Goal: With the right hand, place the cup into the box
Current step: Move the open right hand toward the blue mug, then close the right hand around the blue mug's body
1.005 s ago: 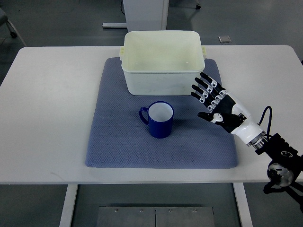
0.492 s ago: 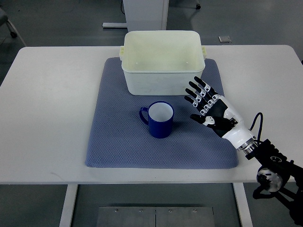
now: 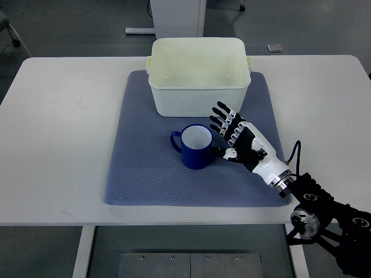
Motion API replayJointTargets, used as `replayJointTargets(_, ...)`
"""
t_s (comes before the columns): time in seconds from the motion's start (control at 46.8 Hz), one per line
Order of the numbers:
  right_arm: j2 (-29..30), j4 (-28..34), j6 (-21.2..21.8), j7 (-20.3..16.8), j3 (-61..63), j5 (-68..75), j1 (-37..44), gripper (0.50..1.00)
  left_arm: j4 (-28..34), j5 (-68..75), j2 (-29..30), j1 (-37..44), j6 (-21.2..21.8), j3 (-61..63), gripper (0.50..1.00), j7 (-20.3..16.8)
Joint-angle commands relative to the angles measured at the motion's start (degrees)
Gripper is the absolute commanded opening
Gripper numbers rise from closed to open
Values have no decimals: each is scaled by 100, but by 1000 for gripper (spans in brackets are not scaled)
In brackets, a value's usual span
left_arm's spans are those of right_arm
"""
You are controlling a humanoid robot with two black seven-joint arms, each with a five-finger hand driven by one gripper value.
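Lighting's pretty even here, bright and soft from overhead, no harsh hotspots. The white tabletop (image 3: 64, 145) comes close to washing out but keeps its edges. Shadows are faint, just a soft smudge under the cup (image 3: 196, 146) and the box (image 3: 199, 75). Focus is sharp throughout, with slight wide-angle bowing at the tabletop edges.

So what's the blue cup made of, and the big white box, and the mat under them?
The blue cup looks like glossy enamelled metal or ceramic, white inside, with a thin rim. The box looks like smooth, slightly see-through plastic. The mat looks like soft blue-grey fabric or foam with a dotted weave.
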Motion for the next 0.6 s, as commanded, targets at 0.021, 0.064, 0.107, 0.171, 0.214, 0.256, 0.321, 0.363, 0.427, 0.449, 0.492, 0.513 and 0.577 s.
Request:
replayJointTargets(0.021,113,-37,-303,0,-133,-10,45,1000,0,0,0,-1,0,0,1000,-1)
replayJointTargets(0.064,122,-46,-347,0,-239,-27,88,1000,0,0,0,-1,0,0,1000,-1)
replayJointTargets(0.107,131,-54,-383,0,-318,-27,106,998,0,0,0,-1,0,0,1000,-1)
replayJointTargets(0.171,157,-81,-532,0,-406,-36,124,987,0,0,0,-1,0,0,1000,-1)
replayJointTargets(0.214,210,-90,-646,0,-450,-27,124,987,0,0,0,-1,0,0,1000,-1)
replayJointTargets(0.256,289,-116,-778,0,-485,-36,124,985,0,0,0,-1,0,0,1000,-1)
replayJointTargets(0.321,368,-142,-936,0,-529,-27,124,985,0,0,0,-1,0,0,1000,-1)
replayJointTargets(0.363,412,-169,-1033,0,-529,-27,124,985,0,0,0,-1,0,0,1000,-1)
replayJointTargets(0.427,526,-221,-1156,0,-538,-36,133,985,0,0,0,-1,0,0,1000,-1)
replayJointTargets(0.449,544,-230,-1182,0,-538,-36,133,985,0,0,0,-1,0,0,1000,-1)
replayJointTargets(0.492,570,-239,-1218,0,-538,-27,141,985,0,0,0,-1,0,0,1000,-1)
replayJointTargets(0.513,579,-256,-1227,0,-538,-27,141,985,0,0,0,-1,0,17,1000,-1)
replayJointTargets(0.577,588,-300,-1235,0,-529,-27,141,983,0,0,0,-1,0,0,1000,-1)
